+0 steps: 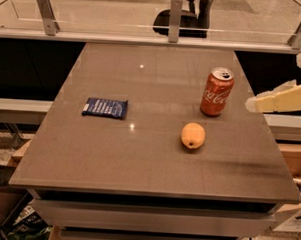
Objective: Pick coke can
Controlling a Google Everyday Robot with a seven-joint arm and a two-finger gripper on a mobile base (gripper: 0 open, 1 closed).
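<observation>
Glossy tabletop (148,167) | cylindrical coke can (216,93) | end effector (252,103) beside, apart

Coke can (217,92) stood upright on the grey table (138,161), on the right side, toward the far half. Red-orange cylinder, white Coca-Cola script running around its side, silver top facing up. Nothing touched it. Cream gripper (254,103) hung near the can's right, off the table's right edge, tip toward the can.
</observation>
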